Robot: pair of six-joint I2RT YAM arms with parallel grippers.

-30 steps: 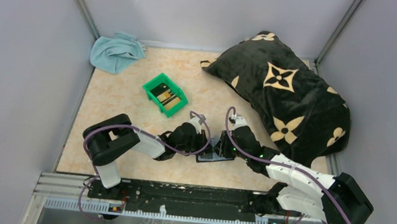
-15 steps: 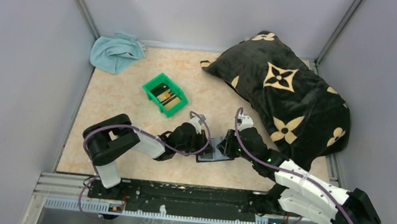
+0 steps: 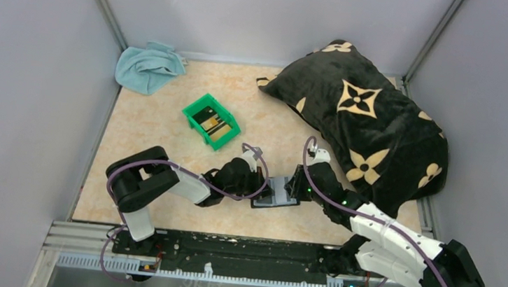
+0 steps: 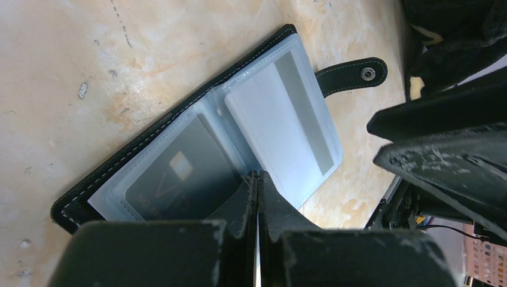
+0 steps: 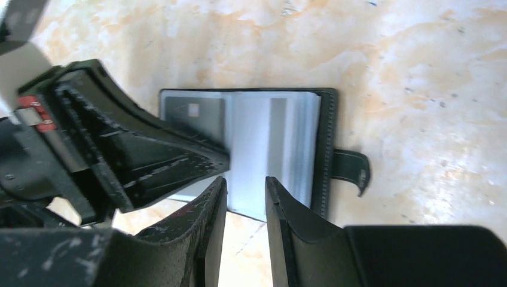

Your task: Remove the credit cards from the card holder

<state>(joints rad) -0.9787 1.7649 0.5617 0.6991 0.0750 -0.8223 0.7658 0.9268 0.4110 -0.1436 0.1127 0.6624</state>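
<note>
Here, your left gripper (image 4: 257, 179), jaws closed tight, presses its tips on the fold of the open card holder (image 4: 197, 149) lying on the table (image 4: 89, 60), while your right gripper (image 5: 245, 182) sits half-parted at the edge of the page with the pale card (image 4: 281, 119).

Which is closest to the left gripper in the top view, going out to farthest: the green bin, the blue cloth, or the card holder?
1. card holder: right at the tips of the left gripper, near the front of the table.
2. green bin: farther back, mid-table on the left side.
3. blue cloth: in the far left corner.
</note>
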